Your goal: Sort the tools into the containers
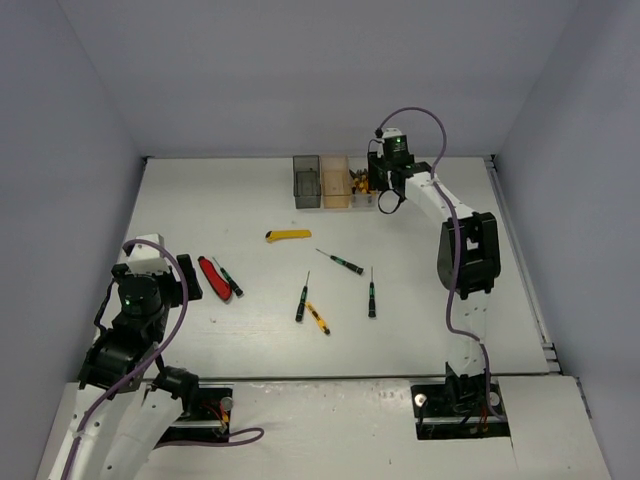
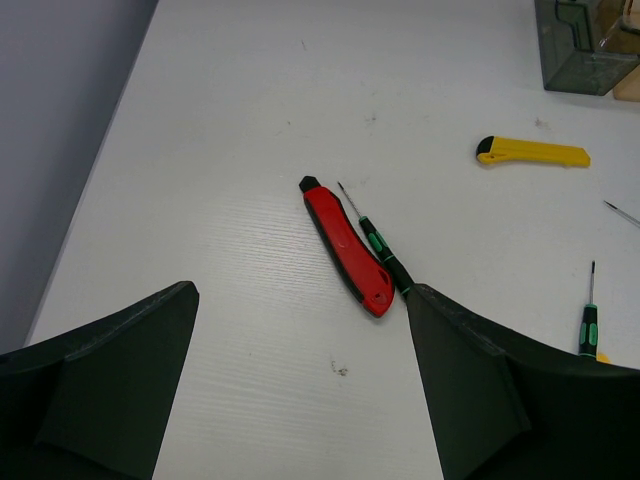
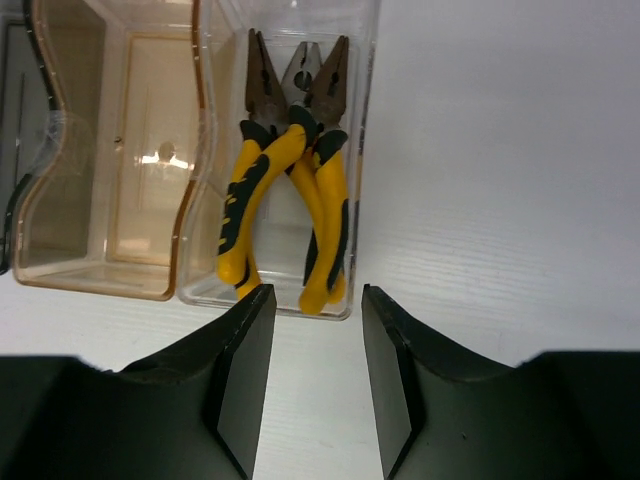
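Three pairs of yellow-and-black-handled pliers [image 3: 300,180] lie inside the clear transparent plastic bin [image 3: 362,130], jaws toward its far end. The right gripper [image 3: 317,305] hangs just at that clear bin's near end, its claw parted a little with nothing between the fingers. Against the clear bin's left wall stands the orange-tinted plastic bin [image 3: 100,270], and left of that the smoky grey bin [image 1: 306,180]. Nearer the arm bases and left of the clear bin lie the yellow utility knife [image 1: 288,236], three thin black-green screwdrivers [image 1: 340,262] and a small yellow screwdriver [image 1: 318,319]. Farthest left of the clear bin, the red-handled cutter [image 2: 347,247] lies with another black-green screwdriver [image 2: 380,250] alongside, in front of the left gripper [image 2: 302,300], whose claw gapes wide and empty.
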